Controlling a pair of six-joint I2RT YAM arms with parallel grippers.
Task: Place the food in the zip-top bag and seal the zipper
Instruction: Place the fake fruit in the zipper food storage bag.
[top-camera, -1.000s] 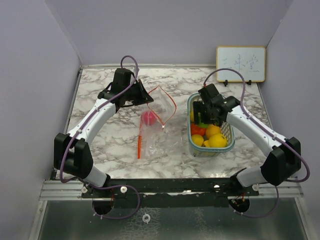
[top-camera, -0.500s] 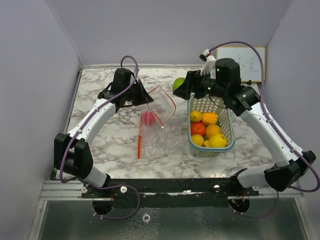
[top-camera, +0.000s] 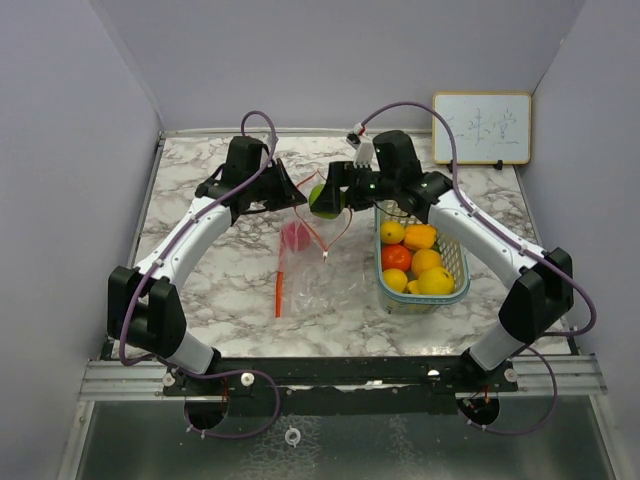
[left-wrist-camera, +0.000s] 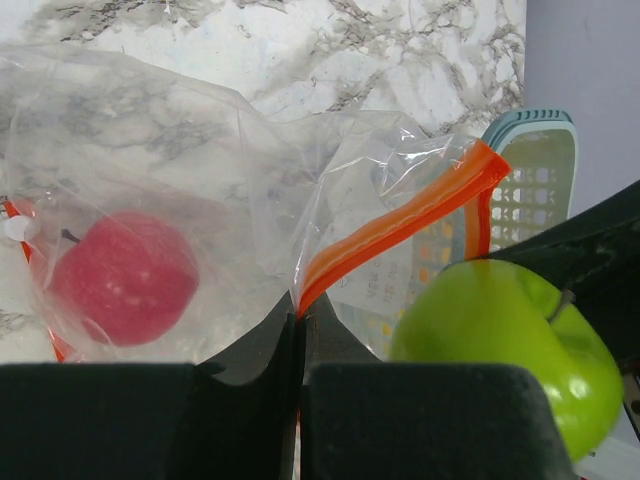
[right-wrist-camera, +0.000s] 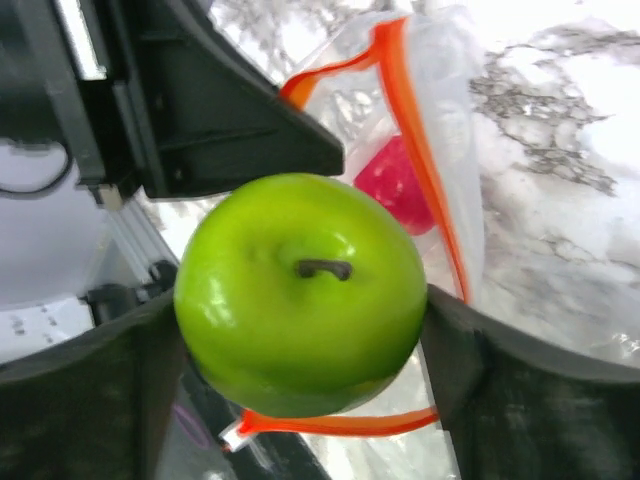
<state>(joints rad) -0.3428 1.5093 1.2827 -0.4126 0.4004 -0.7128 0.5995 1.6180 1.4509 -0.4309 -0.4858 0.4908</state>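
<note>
Right claw (top-camera: 329, 192) at frame centre gripping green apple (right-wrist-camera: 300, 290) over the zip-top bag (top-camera: 318, 272) mouth, left claw (left-wrist-camera: 300, 345) pinched shut on the bag's rim, pink fruit (left-wrist-camera: 120, 275) lay inside, other fruits (top-camera: 418, 258) in basket (top-camera: 456, 292) centre right.

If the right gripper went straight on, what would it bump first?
Probably the open mouth of the zip-top bag, green apple leading; the red fruit lies deeper. Depth is unclear.

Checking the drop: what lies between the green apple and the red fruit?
Beneath the green apple, only the open mouth of the bag: right wrist view.
</note>
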